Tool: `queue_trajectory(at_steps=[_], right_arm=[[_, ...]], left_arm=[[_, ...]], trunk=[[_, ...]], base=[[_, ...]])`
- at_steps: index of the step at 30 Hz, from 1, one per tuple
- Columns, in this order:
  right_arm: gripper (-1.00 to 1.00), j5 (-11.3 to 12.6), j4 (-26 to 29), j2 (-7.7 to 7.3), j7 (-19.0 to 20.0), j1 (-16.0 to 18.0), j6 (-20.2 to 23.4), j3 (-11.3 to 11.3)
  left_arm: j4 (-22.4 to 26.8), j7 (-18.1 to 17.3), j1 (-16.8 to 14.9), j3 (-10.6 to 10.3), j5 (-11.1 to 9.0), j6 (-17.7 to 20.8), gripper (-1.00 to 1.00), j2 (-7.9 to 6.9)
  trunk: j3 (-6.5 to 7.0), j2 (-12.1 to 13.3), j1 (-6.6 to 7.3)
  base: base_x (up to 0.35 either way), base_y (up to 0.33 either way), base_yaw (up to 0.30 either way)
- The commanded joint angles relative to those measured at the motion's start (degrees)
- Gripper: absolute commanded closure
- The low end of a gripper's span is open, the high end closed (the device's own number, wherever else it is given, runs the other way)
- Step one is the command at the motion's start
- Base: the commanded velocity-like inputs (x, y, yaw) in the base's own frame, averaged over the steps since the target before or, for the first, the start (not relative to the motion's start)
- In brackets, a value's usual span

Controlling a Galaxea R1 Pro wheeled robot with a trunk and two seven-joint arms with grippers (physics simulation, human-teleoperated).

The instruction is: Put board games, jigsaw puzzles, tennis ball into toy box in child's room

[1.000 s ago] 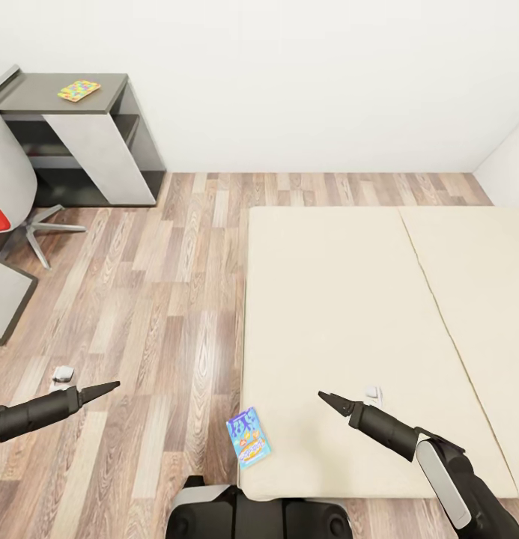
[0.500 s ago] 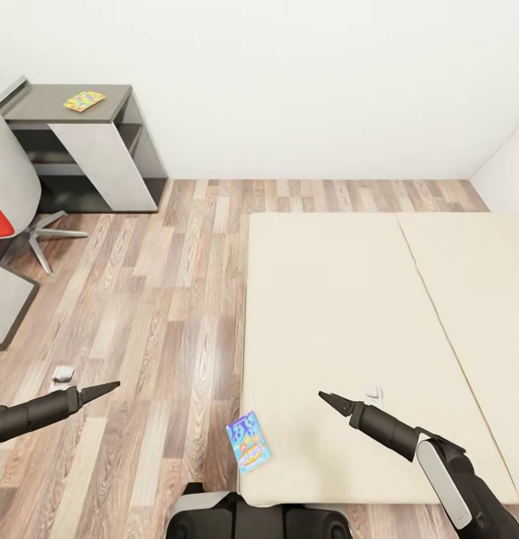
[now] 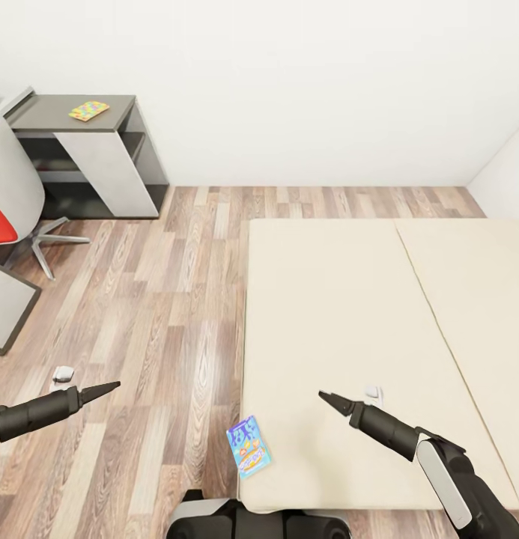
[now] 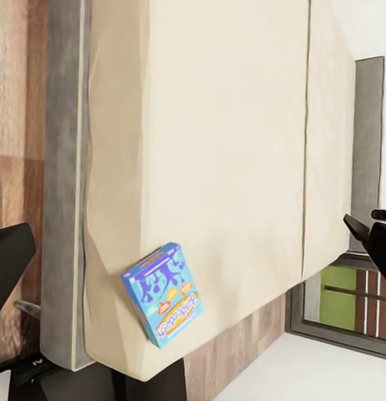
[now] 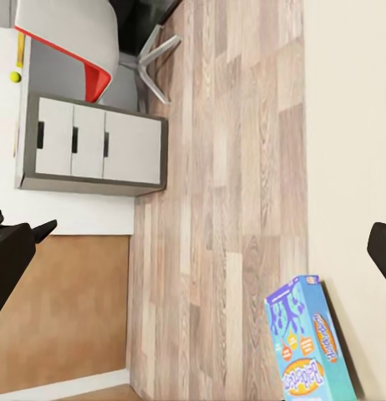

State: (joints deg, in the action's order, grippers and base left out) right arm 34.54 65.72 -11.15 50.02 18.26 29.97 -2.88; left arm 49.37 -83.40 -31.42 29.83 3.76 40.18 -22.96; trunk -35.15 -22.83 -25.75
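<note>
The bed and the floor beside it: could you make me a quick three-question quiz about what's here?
1. True or false: the blue board game lies at the near left corner of the bed, overhanging its edge.
2. What sits on the dark-grey counter? A) a tennis ball B) a jigsaw puzzle C) a toy box
3. Fill in: the right gripper hovers over the ____.

Key: 1 true. 2 B. 3 bed.
</note>
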Motion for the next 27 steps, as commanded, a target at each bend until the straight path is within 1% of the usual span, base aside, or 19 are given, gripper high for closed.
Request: queue_trajectory(at_steps=[1,27], right_arm=[[-1.00,0.4,0.0,-0.01,0.0,0.0,0.4,0.0],[-1.00,0.4,0.1,-0.07,0.1,0.0,0.4,0.0]], left_arm=[[0.0,-0.4,0.0,0.1,0.4,0.6,-1.00,0.02],[0.0,-0.4,0.0,0.1,0.4,0.6,-1.00,0.02]], trunk=[[0.03,-0.1,-0.03],[2.50,-0.1,-0.03]], base=[[0.000,0.000,0.000],[0.000,0.000,0.000]])
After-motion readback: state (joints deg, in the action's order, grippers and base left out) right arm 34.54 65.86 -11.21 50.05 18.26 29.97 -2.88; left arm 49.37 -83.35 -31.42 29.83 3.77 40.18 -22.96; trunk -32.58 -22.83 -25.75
